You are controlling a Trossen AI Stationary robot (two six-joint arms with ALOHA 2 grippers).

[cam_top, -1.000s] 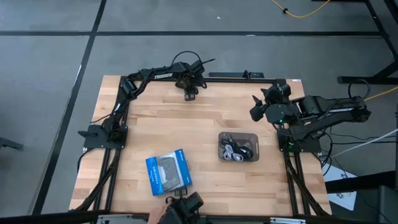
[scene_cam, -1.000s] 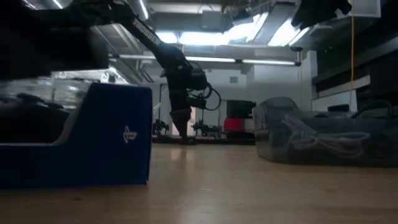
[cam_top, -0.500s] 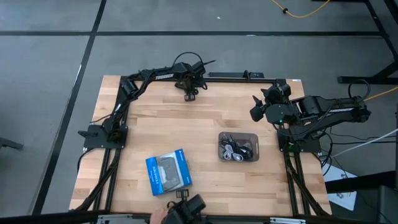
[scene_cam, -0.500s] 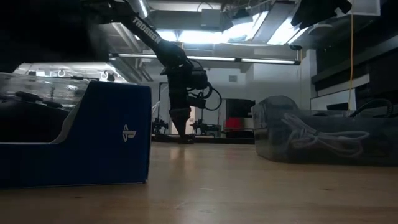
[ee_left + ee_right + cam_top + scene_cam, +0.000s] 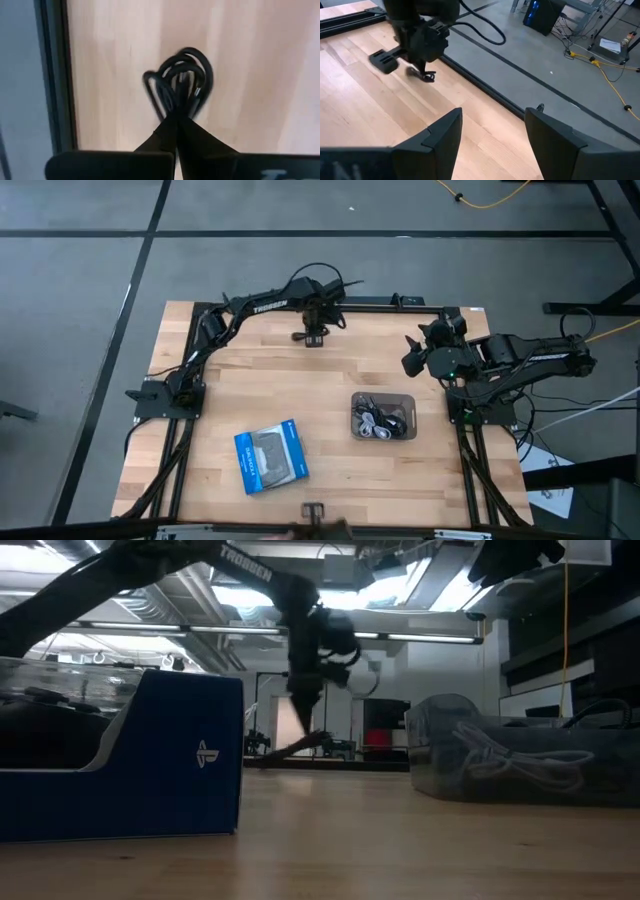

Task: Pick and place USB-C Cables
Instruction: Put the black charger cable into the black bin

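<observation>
A black USB-C cable (image 5: 181, 80), loosely coiled, hangs from my left gripper (image 5: 176, 112), which is shut on it above the table's far edge (image 5: 312, 335). The low view shows the cable (image 5: 300, 743) dangling below the fingers. The right wrist view shows the cable (image 5: 426, 75) just over the wood. Several more cables, black and silvery-grey, lie in a clear bin (image 5: 356, 406) right of the table's middle. My right gripper (image 5: 492, 135) stands open at the far right (image 5: 412, 358), with nothing between its fingers. My left gripper pinches a few strands of the coil (image 5: 175, 102) together between its two fingers, at the side of the loop nearest the fingers. The fingers point down from above. The rest of the coil hangs slack below them, clear of the table.
A flat blue-and-grey package (image 5: 268, 457) lies near the front edge, left of the bin, and fills the left of the low view (image 5: 150, 755). Black frame rails run along the table's far edge (image 5: 390, 304). Bare wood lies between the left gripper and the bin.
My left gripper has risen from the tabletop at the far edge and gone a little toward the right, taking the black cable up with it, so the coil now hangs clear. A person's hand at the near edge has moved but is still partly in view.
</observation>
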